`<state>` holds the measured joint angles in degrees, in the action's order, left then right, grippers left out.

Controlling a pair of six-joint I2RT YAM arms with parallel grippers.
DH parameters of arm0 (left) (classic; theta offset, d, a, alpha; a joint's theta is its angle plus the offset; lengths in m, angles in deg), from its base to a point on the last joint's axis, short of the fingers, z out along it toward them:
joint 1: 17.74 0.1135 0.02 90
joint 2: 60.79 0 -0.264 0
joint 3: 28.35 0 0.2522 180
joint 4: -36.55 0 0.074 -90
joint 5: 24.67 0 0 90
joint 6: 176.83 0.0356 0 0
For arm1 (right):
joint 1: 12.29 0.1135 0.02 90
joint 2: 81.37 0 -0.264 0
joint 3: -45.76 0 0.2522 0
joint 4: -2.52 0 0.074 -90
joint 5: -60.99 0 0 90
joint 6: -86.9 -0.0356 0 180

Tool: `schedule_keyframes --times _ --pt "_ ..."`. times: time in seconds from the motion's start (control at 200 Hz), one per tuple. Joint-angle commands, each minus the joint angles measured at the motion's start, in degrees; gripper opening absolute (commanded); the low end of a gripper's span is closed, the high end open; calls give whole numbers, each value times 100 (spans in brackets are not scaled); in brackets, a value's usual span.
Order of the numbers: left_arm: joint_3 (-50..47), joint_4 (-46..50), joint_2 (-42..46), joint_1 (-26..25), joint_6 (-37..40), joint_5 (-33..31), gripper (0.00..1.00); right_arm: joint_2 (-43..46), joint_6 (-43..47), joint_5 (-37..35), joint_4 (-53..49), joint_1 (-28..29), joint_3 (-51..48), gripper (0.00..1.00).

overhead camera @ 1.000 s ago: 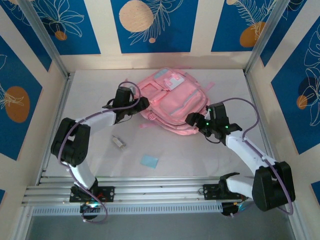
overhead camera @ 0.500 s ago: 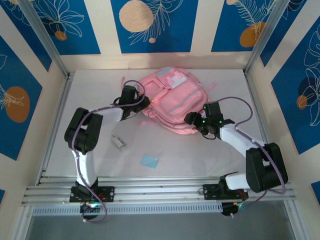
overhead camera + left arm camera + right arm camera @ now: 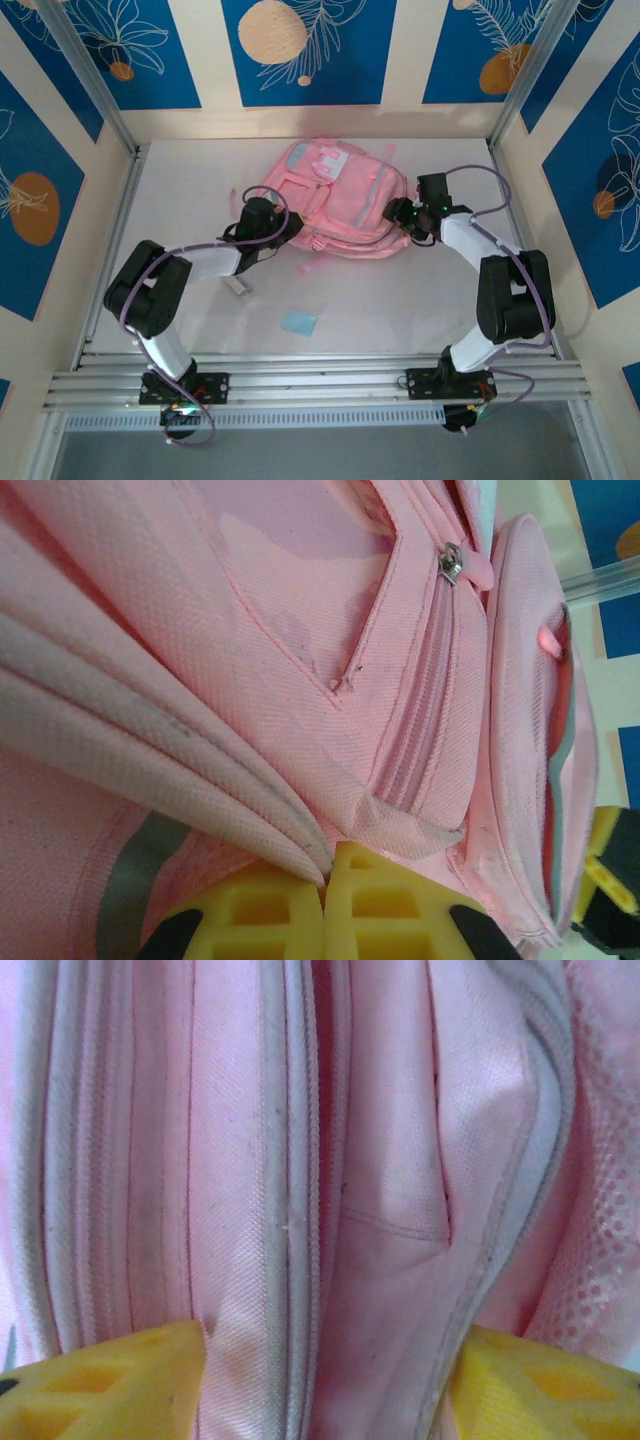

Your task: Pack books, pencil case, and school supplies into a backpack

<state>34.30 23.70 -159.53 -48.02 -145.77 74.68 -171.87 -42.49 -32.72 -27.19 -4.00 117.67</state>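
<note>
**A:** What lies nearest on the counter (image 3: 430, 300)?

**B:** The light-blue pad (image 3: 298, 322), flat and on its own. A little further off to the left is a small whitish piece (image 3: 237, 286). Both are outside the bag and well apart from it.

**A:** And beyond them?

**B:** The backpack (image 3: 335, 190), mid-counter with its front pockets facing up, and an arm at each side of it. The left fingers (image 3: 262, 920) are pinched tight on a fold of pink fabric at its near-left edge. The right fingers (image 3: 100, 1380) stand wide, one on either side of a ridge of seams on the right flank. I can't tell whether they press it yet.

**A:** So the step is getting a grip on both sides?

**B:** That's how I read it: hold the bag at two points so its mouth can be spread for the pad and the rest.

**A:** How should it be done well?

**B:** The left should hold firm without hauling, since a thin fold can slide out. The right should close on a single layer beside the zip. If it takes a bunch of layers, pulling will drag the whole bag instead of opening it.

**A:** Anything else?

**B:** The zip pull (image 3: 455, 562) past the left fingers seems to belong to a front pocket. I'd check which opening is meant.
</note>
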Motion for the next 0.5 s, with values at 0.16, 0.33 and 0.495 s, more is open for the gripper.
schedule_keyframes --times 0.16,0.33,0.495 --pt "-205 -774 126 -117 -288 -70 0 1324 -15 -1112 -1649 1013 201 71" --pt "-141 -865 152 -123 -325 58 0 1970 -491 -999 -1692 1884 -41 62" --pt "-195 -952 288 -144 -323 24 0 1803 -1136 -737 -691 2724 -338 51"
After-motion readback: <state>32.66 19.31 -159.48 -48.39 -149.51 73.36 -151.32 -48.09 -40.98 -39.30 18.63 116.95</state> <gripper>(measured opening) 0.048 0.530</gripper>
